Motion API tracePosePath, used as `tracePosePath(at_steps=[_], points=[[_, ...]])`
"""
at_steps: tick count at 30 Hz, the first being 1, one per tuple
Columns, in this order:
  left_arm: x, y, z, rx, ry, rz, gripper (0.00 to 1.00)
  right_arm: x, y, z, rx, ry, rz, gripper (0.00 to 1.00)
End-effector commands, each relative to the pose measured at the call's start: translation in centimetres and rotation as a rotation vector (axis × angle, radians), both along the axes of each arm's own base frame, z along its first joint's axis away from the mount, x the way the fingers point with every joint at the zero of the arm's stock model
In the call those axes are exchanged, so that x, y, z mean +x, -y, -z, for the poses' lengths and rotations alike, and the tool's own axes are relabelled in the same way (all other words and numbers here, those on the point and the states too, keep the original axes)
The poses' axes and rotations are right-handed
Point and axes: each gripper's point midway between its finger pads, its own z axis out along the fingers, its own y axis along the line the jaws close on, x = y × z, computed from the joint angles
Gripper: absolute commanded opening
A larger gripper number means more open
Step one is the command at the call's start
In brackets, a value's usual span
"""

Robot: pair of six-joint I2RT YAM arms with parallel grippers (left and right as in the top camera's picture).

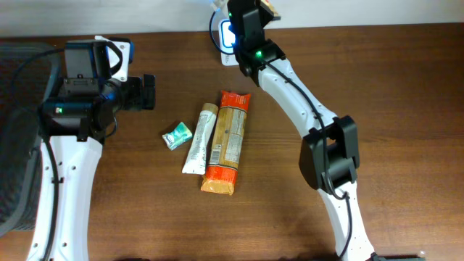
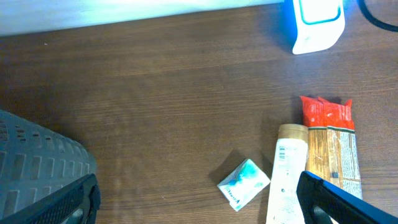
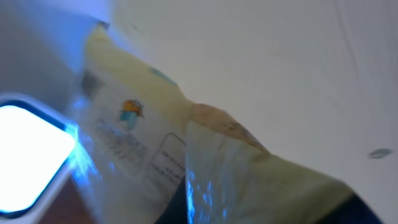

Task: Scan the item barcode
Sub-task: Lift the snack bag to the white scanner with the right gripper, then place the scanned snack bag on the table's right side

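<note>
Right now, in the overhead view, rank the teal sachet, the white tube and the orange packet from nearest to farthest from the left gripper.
1. The teal sachet, on the table just in front of the open left gripper.
2. The white tube, on the sachet's right.
3. The orange packet, alongside the tube's far side, toward the right arm.

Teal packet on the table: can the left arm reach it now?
Probably yes. The left fingers are open and empty, and only bare table lies between them and the packet. The tube lies close beside it, but apart.
</note>
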Motion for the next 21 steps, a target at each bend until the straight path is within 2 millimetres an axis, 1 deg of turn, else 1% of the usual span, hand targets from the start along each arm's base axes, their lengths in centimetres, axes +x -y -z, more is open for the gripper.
tracePosePath(at_steps=[1, 3, 5, 6, 7, 9, 11, 14, 15, 17, 19, 21], points=[[0.1, -0.1, -0.3, 0.006, 0.009, -0.001, 0.99, -0.1, 1.4, -0.8, -0.17, -0.002, 0.063, 0.04], [0.1, -0.1, -0.3, 0.006, 0.009, -0.001, 0.99, -0.3, 2.0, -0.3, -0.234, -0.029, 0.076, 0.04], [0.1, -0.1, -0.3, 0.006, 0.009, -0.001, 0.99, -0.4, 2.2, -0.2, -0.249, -0.038, 0.088, 0.04], [0.1, -0.1, -0.3, 0.006, 0.009, -0.001, 0.99, -0.5, 2.3, 0.4, -0.262, -0.062, 0.086, 0.04], [0.1, -0.1, -0.3, 0.006, 0.009, -0.001, 0.99, -0.8, 2.6, 1.7, -0.287, -0.109, 0.083, 0.04], [0.1, -0.1, -0.3, 0.006, 0.009, -0.001, 0.99, -0.8, 3.2, 2.8, -0.297, -0.132, 0.09, 0.04], [0.1, -0.1, -0.3, 0.006, 0.009, -0.001, 0.99, -0.9, 3.5, 3.9, -0.309, -0.154, 0.089, 0.04], [0.1, -0.1, -0.3, 0.006, 0.009, -0.001, 0.99, -1.2, 2.7, 5.1, -0.321, -0.172, 0.073, 0.04], [0.1, -0.1, -0.3, 0.006, 0.009, -0.001, 0.99, -1.3, 2.1, 5.1, -0.322, -0.171, 0.064, 0.04], [0.1, -0.1, -0.3, 0.006, 0.009, -0.001, 0.99, -2.0, 0.1, 5.2, -0.369, -0.183, 0.026, 0.04], [0.1, -0.1, -0.3, 0.006, 0.009, -0.001, 0.99, -3.0, -1.1, 6.4, -0.399, -0.228, -0.003, 0.04], [0.1, -0.1, -0.3, 0.006, 0.009, -0.001, 0.99, -3.7, -1.7, 7.5, -0.426, -0.269, -0.023, 0.04]])
